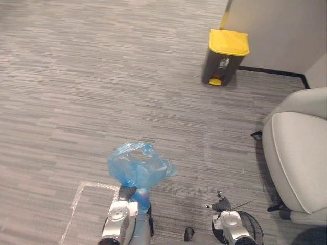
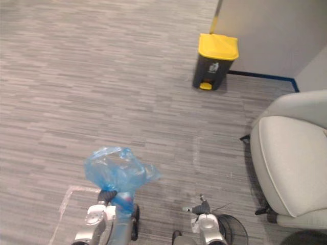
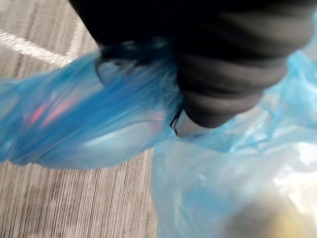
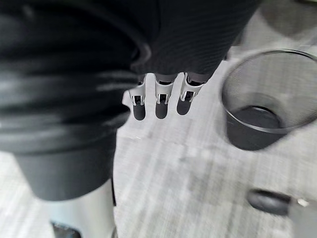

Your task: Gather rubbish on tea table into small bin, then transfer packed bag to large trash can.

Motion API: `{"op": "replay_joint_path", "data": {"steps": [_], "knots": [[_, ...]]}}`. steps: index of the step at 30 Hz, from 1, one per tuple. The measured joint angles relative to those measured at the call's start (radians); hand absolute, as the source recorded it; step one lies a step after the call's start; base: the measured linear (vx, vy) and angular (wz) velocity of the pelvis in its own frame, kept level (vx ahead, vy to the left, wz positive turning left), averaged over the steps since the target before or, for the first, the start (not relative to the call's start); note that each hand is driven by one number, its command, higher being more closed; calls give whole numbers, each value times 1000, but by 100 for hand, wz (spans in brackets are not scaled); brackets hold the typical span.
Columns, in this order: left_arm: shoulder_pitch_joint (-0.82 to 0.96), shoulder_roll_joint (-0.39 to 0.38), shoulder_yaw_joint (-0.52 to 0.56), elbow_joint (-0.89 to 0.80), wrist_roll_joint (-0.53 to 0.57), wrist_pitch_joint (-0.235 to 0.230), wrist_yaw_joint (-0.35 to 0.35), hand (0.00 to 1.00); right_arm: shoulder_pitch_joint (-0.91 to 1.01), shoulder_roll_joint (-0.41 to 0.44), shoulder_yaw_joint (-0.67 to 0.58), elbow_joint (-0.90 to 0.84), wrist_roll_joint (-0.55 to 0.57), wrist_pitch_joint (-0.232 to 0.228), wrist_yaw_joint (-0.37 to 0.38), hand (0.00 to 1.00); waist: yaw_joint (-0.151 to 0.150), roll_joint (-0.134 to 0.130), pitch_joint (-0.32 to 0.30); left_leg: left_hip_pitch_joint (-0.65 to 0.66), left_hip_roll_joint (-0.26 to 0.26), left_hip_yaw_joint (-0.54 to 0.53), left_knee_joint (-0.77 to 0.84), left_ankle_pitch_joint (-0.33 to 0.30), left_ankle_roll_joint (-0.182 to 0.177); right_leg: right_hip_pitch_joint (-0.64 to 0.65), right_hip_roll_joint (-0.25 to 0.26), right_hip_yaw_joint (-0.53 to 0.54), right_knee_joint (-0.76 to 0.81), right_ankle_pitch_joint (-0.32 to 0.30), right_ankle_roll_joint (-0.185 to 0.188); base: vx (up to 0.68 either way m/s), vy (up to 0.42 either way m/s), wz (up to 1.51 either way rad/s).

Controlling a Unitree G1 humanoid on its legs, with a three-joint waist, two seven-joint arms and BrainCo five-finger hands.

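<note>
blue bag gripped in left hand, trash can far off

the left hand is clamped on the neck of the blue bag, near left above the carpet. the right hand hangs with fingers straight and apart, holding nothing, beside the mesh bin. the yellow-lidded trash can stands far ahead, a little to the right.

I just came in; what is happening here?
The robot holds a packed blue bag in its left hand, fingers closed round the bag's neck. Its right hand hangs open near the small mesh bin on the floor. The yellow-lidded trash can stands ahead by the wall, lid shut; the bag is not yet in it.
</note>
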Motion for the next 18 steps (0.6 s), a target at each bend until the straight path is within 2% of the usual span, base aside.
{"op": "replay_joint_path", "data": {"steps": [2, 3, 5, 6, 8, 9, 10, 11, 12, 13, 14, 16, 17, 18], "knots": [[5, 16, -16, -1, 0, 1, 0, 100, -2, 9, 7, -1, 0, -1, 4, 0, -4, 6, 3, 70, -2, 31, -19, -24, 19, -89, -10, 3, 232, 5, 83, 338, 180, -60], [2, 34, -35, -1, 0, 1, 0, 100, -6, 18, 7, -2, 0, -2, 7, 0, -9, 5, 3, 118, -2, 48, -46, -28, 22, -158, -5, -12, 374, -8, 72, 323, 130, -41], [-1, 48, -44, 0, 0, 1, 0, 100, -22, 18, 25, -3, 0, -3, 8, 0, -18, 9, 8, 190, -2, 61, -107, -28, 22, -218, -1, -81, 438, -40, 18, 302, 56, -36], [-4, 57, -42, 0, 0, 2, 1, 100, -27, 17, 44, -3, 0, -4, 8, 0, -30, 13, 17, 253, 3, 75, -158, -29, 22, -257, 13, -141, 404, -58, -24, 346, -12, -34], [-16, 61, -35, 1, 0, 1, 1, 100, -45, 17, 48, -3, 0, -5, 8, 0, -36, 20, 24, 290, 18, 87, -195, -37, 10, -299, 42, -202, 290, -46, -58, 289, -57, -23], [-30, 70, -34, 3, 0, 1, 1, 100, -50, 17, 49, -3, 0, -4, 8, 0, -36, 15, 33, 315, 23, 97, -219, -43, -1, -326, 61, -231, 182, -9, -76, 304, -100, -11], [-37, 79, -35, 17, 1, 1, 1, 100, -44, 16, 48, -2, 0, -3, 7, 0, -41, 3, 32, 340, 13, 101, -241, -57, -23, -324, 78, -242, 23, 83, -82, 327, -109, 1], [-37, 88, -35, 28, 1, 1, 1, 100, -35, 15, 48, -1, 0, -2, 7, 0, -48, -11, 32, 356, 0, 92, -242, -67, -37, -322, 79, -230, -26, 178, -110, 394, -140, 15], [-44, 75, -34, 52, 2, 2, 3, 100, -24, -2, 48, 1, 0, -2, 6, 0, -54, 4, 34, 377, 13, 71, -241, -84, -55, -322, 89, -220, 11, 203, -157, 412, -148, 9], [-39, 66, -34, 63, 3, 2, 1, 100, -16, -17, 45, 1, 0, -1, 7, 0, -57, 18, 29, 370, 33, 65, -207, -86, -59, -322, 99, -226, 30, 161, -164, 408, -165, -1], [-38, 61, -34, 63, 3, 2, 2, 100, -12, -21, 41, 1, 0, -1, 7, 0, -58, 21, 30, 359, 44, 57, -178, -88, -63, -316, 104, -232, 29, 148, -169, 376, -182, -4], [-38, 49, -28, 63, 3, 2, 1, 100, -4, -19, 32, 0, 1, 3, 6, 0, -61, 29, 33, 293, 85, 21, 13, -100, -83, -265, 129, -245, 7, 131, -188, 406, -188, 6], [-32, 35, -20, 62, 3, 3, -1, 100, 4, -16, 36, -3, 2, 7, 6, 0, -60, 31, 36, 242, 117, -2, 187, -80, -102, -203, 149, -250, -27, 121, -202, 500, -155, 1], [-22, 17, -7, 53, 2, 2, -2, 100, 11, -11, 38, -13, 2, 7, 5, 0, -53, 31, 38, 185, 159, -13, 380, -76, -103, -128, 165, -246, -62, 111, -215, 492, -117, -7]]}}
